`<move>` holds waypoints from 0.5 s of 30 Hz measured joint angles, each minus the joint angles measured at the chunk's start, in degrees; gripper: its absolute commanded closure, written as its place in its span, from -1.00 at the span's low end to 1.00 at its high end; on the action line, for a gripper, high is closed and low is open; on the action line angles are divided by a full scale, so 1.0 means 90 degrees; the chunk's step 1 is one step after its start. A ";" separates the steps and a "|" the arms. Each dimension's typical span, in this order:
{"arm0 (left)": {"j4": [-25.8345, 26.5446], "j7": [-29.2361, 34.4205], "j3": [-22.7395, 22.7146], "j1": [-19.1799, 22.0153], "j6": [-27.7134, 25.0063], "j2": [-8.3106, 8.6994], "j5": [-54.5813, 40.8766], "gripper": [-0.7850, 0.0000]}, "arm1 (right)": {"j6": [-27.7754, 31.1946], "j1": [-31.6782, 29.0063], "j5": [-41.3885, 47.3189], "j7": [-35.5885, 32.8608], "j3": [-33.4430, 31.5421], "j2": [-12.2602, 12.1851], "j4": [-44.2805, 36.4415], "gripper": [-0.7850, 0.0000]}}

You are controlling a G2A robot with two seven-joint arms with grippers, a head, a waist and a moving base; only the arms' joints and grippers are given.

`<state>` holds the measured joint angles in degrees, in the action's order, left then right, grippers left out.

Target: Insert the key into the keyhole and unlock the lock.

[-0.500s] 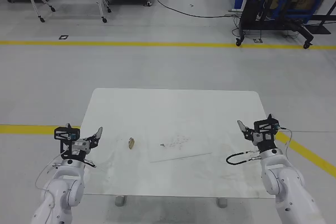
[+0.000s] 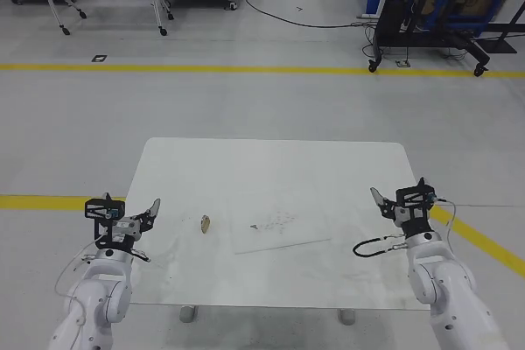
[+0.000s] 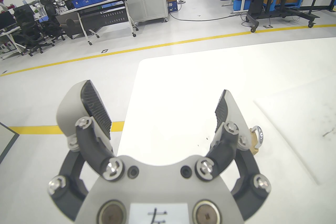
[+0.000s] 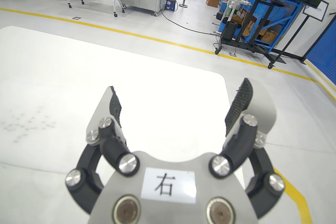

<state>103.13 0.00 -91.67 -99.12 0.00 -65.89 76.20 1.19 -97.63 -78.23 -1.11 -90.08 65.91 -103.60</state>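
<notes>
- One padlock (image 2: 206, 224): we record a small brass body with a silver shackle (image 3: 258, 131), lying flat on the white table (image 2: 271, 166), left of centre, towards the near edge.
- One thin dark sliver (image 2: 254, 227), right of the padlock and apart from it; we find it too small to confirm as the key.

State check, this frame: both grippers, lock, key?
left gripper: open, empty.
right gripper: open, empty.
lock: lying on the table, ungripped; locked or not, cannot tell.
key: likely the small dark piece lying loose, apart from the lock.
</notes>
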 measured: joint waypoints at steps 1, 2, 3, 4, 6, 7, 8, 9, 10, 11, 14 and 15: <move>0.0000 0.0000 0.0000 0.0000 0.0000 0.0000 0.0000 -1.00 | 0.0162 0.0118 -0.0123 -0.0110 0.0146 0.0002 -0.0009 -1.00; 0.0000 0.0000 0.0000 0.0000 0.0000 0.0000 0.0000 -1.00 | 0.0326 0.0261 -0.0260 -0.0239 0.0321 0.0007 0.0008 -1.00; 0.0000 0.0000 0.0000 0.0000 0.0000 0.0000 0.0000 -1.00 | 0.0502 0.0473 -0.0438 -0.0417 0.0591 0.0024 0.0063 -1.00; 0.0000 0.0000 0.0000 0.0000 0.0000 0.0000 0.0000 -1.00 | 0.0611 0.0644 -0.0562 -0.0540 0.0815 0.0041 0.0122 -1.00; 0.0000 0.0000 0.0000 0.0000 0.0000 0.0000 0.0000 -1.00 | 0.0759 0.1039 -0.0816 -0.0752 0.1326 0.0093 0.0303 -1.00; 0.0000 0.0000 0.0000 0.0000 0.0000 0.0000 0.0000 -1.00 | 0.0792 0.1196 -0.0888 -0.0809 0.1529 0.0119 0.0391 -1.00; 0.0000 0.0000 0.0000 0.0000 0.0000 0.0000 0.0000 -1.00 | 0.0828 0.1341 -0.0921 -0.0849 0.1715 0.0144 0.0481 -1.00; 0.0000 0.0000 0.0000 0.0000 0.0000 0.0000 0.0000 -1.00 | 0.0902 0.1516 -0.0914 -0.0883 0.1936 0.0178 0.0601 -1.00; 0.0000 0.0000 0.0000 0.0000 0.0000 0.0000 0.0000 -1.00 | 0.0984 0.1635 -0.0868 -0.0899 0.2083 0.0202 0.0692 -1.00; 0.0000 0.0000 0.0000 0.0000 0.0000 0.0000 0.0000 -1.00 | 0.1082 0.1747 -0.0795 -0.0923 0.2212 0.0225 0.0784 -1.00; 0.0000 0.0000 0.0000 0.0000 0.0000 0.0000 0.0000 -1.00 | 0.1248 0.2052 -0.0651 -0.1118 0.2472 0.0278 0.1031 -1.00; 0.0000 0.0000 0.0000 0.0000 0.0000 0.0000 0.0000 -1.00 | 0.1243 0.2082 -0.0662 -0.1150 0.2487 0.0281 0.1051 -1.00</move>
<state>103.13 0.00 -91.67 -99.12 0.00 -65.89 76.20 12.38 -78.89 -84.19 -11.47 -67.70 68.44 -94.14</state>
